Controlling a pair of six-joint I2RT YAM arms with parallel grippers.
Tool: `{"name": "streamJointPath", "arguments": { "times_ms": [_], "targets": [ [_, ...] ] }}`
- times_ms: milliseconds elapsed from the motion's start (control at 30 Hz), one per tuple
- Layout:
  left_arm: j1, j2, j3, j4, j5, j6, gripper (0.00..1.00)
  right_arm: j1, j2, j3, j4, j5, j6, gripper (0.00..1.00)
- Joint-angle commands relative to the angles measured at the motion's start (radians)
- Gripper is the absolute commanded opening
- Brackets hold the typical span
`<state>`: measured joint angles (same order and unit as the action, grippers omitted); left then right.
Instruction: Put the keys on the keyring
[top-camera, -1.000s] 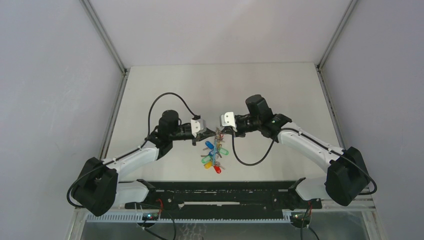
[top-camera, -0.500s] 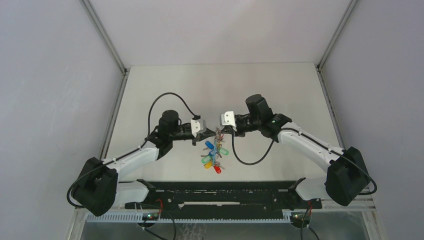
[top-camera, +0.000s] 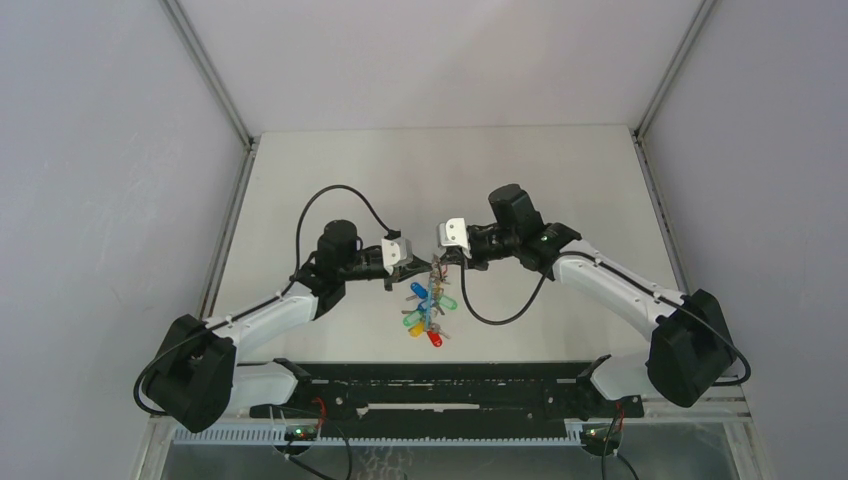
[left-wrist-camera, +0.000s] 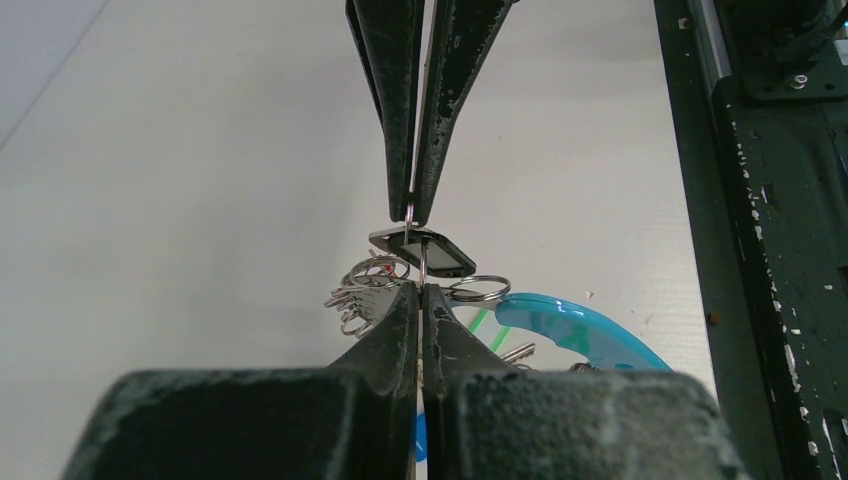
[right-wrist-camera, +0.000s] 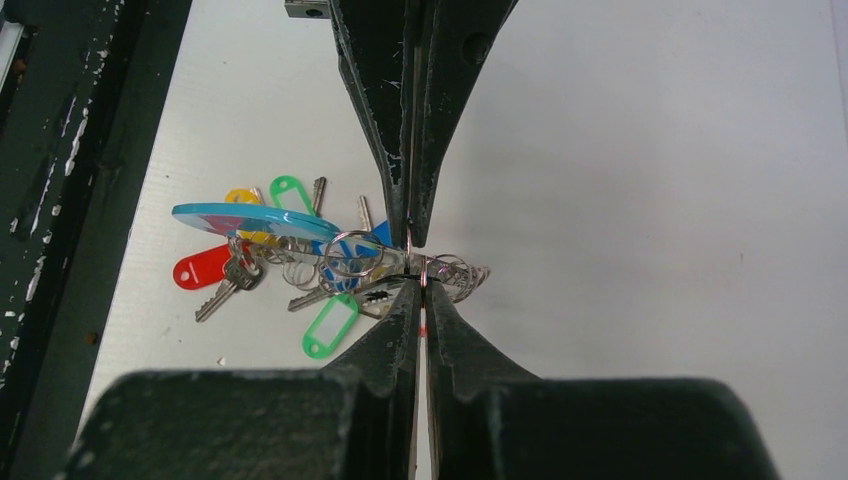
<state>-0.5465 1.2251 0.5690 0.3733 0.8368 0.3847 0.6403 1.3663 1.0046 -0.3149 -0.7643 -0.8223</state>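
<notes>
Only the right arm had shifted, a little to the left, while the left arm and the keys (top-camera: 425, 312) lay as before. We saw the two arms meeting tip to tip over the middle of the table (top-camera: 500, 180). The left gripper (left-wrist-camera: 418, 292) was clenched, and from its own camera a thin silvery wire loop (left-wrist-camera: 424, 262) ran up out of its fingertips. The right gripper (left-wrist-camera: 412, 212) was clenched as well and pinched the same loop from the opposite side, so the wire stood between both pairs of fingers. Whether that loop belonged to the keyring (right-wrist-camera: 255, 222) we could not tell. The keyring's turquoise part showed edge-on just beside the fingertips, over the bunch. The keys, with red, yellow, green and blue tags, fanned out on the near side of the grippers, gathered on small silvery rings, and appeared to rest on the table.
</notes>
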Motion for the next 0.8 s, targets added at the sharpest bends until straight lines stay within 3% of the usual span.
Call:
{"name": "streamJointPath", "arguments": {
  "times_ms": [0, 767],
  "targets": [
    [0.006, -0.01, 0.04, 0.059, -0.006, 0.002, 0.0, -0.012, -0.032, 0.028, 0.004, -0.008, 0.036, 0.0],
    [0.005, -0.018, 0.028, 0.087, -0.011, -0.007, 0.0, -0.014, -0.014, 0.024, -0.005, -0.021, 0.038, 0.0]
  ]
}}
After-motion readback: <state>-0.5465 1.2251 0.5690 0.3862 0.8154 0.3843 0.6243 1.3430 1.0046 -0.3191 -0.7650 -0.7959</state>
